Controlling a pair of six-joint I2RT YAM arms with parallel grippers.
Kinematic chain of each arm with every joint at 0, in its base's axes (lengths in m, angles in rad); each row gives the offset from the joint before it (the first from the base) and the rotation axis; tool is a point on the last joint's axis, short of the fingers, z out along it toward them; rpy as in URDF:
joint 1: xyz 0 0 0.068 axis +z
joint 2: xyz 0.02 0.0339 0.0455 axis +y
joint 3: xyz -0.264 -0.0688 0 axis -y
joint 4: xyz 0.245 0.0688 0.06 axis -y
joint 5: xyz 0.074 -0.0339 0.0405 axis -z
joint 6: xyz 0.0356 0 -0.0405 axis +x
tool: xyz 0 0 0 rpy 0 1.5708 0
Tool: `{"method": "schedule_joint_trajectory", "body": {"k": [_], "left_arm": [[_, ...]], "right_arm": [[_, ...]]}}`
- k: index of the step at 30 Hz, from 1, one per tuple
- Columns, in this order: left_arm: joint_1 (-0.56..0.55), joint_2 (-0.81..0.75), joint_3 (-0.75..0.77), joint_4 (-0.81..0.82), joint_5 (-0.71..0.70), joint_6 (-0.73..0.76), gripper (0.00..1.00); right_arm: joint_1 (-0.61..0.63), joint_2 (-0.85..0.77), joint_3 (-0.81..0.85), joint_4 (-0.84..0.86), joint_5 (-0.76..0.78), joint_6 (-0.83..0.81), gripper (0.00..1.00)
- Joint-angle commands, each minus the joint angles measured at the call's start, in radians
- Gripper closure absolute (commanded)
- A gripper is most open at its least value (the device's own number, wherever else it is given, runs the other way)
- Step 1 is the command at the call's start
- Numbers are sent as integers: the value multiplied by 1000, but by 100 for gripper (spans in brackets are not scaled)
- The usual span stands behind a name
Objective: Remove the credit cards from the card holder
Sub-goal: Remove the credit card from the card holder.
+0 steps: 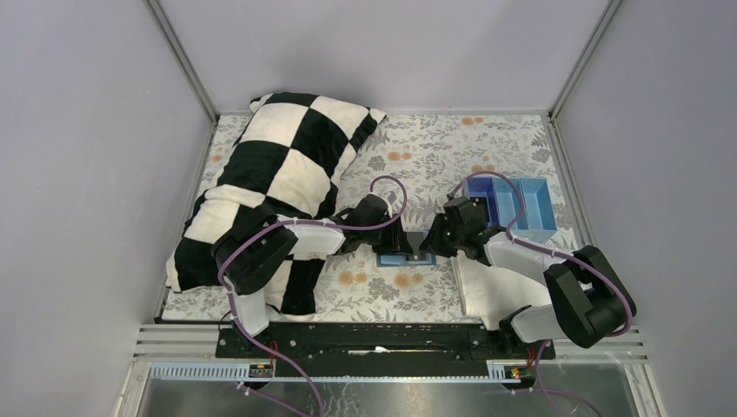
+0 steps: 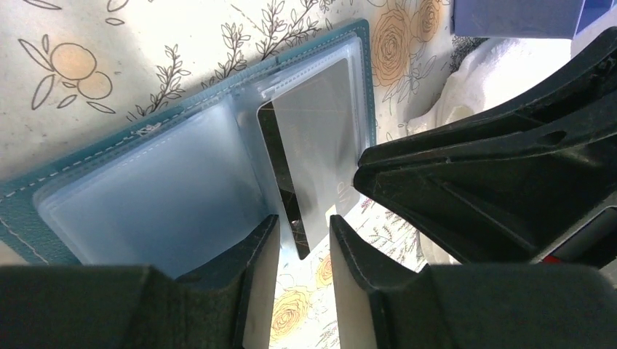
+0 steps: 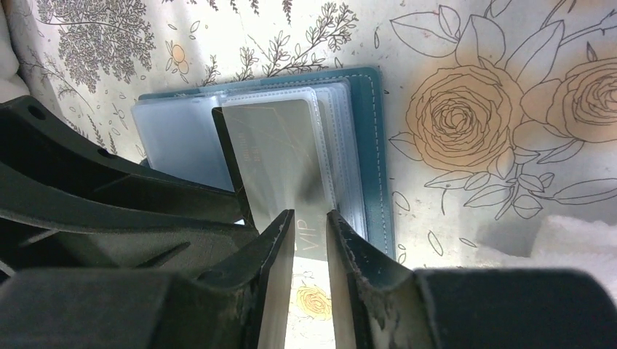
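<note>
A teal card holder (image 1: 406, 254) lies open on the flowered cloth between the two grippers, its clear sleeves up (image 2: 145, 189) (image 3: 371, 145). A silver card marked VIP (image 3: 276, 153) lies almost wholly inside a sleeve, only its black edge out at the opening; it also shows in the left wrist view (image 2: 320, 131). My left gripper (image 2: 303, 233) (image 1: 393, 240) has its jaws a narrow gap apart at the card's free corner, one finger over the sleeves. My right gripper (image 3: 311, 225) (image 1: 434, 243) is narrowly open over the card's VIP end, and the card lies flat, not pinched. The right fingers (image 2: 473, 182) crowd close to the left ones.
A black-and-white checkered pillow (image 1: 278, 174) lies at the left, partly under the left arm. A blue two-compartment bin (image 1: 519, 205) stands at the right rear. A white cloth (image 1: 482, 287) lies under the right arm. Grey walls enclose the table.
</note>
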State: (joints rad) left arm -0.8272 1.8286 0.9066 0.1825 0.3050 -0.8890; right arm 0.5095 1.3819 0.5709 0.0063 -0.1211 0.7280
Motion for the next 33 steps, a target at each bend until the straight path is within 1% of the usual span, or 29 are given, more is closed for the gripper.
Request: {"method": "schedule_joint_trajectory", "body": {"k": [1,6,12,15,21,33], "left_arm": [[9,11,8,60,-2,4,67],[21,-2,-11,79,3,2,76],[31,-12,-22,88,12,5,93],[34,-11,-26,92,20,8,99],[39,-16,-23,80,45,34,100],[78,-60,-38,-40,78,155,100]], "right_arm": [[1,14,-3,33,22,10,71],[1,9,-22,51,9,29,77],[1,11,-55,75,-1,49,82],[1,9,-80,87,-3,59,87],[1,8,-106,97,5,65,100],[-1,2,-140,88,34,50,100]]}}
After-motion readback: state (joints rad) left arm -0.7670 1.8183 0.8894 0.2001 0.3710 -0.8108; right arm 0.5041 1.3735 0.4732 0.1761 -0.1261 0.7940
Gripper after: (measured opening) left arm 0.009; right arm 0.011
